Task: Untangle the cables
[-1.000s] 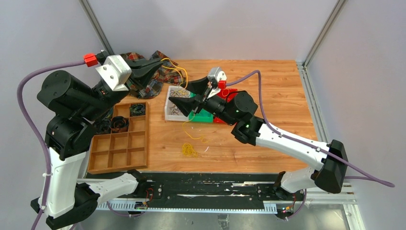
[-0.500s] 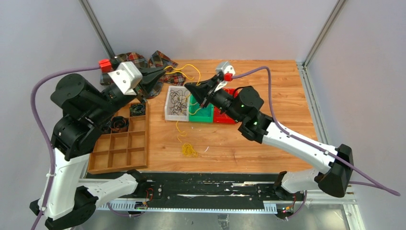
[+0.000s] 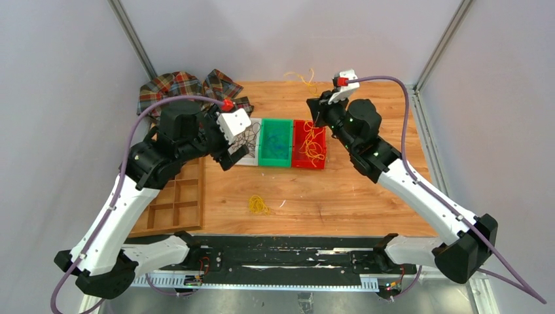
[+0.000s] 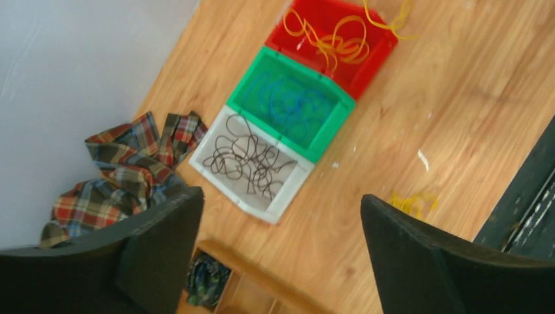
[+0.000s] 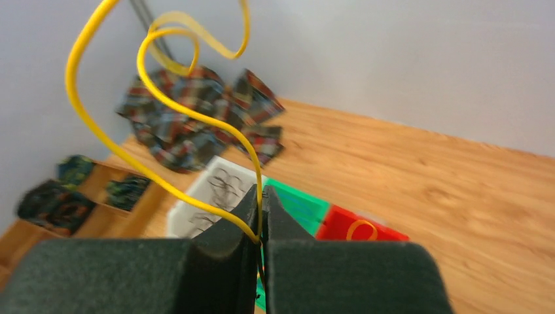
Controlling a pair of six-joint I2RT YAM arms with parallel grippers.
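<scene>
Cables (image 4: 247,159): sorted by colour at frame centre, black in the white bin (image 4: 293,193), blue-green in the green bin (image 4: 337,131), yellow in the red bin (image 4: 376,69)
Right claw (image 5: 262,222): pinched on a yellow strand (image 5: 71,65), held high over the red bin
Left claw (image 4: 281,248): wide, empty, above the white bin
Progress: seems mostly done; a yellow clump (image 3: 258,205) lies loose on the surface (image 3: 366,196), lower centre
Around: plaid cloth (image 3: 177,88) upper left, wooden tray (image 3: 177,203) at left; neither seems in the way

From above, the left arm (image 3: 163,157) covers the far end of the tray (image 3: 186,196) and part of the white bin (image 3: 250,161). On the left wrist camera the left gripper (image 4: 281,198) hides only an edge of the cloth (image 4: 124,170). The yellow cable (image 5: 70,78) runs off the top of the right wrist view; dark lumps (image 5: 49,196) behind it are blurred.
</scene>
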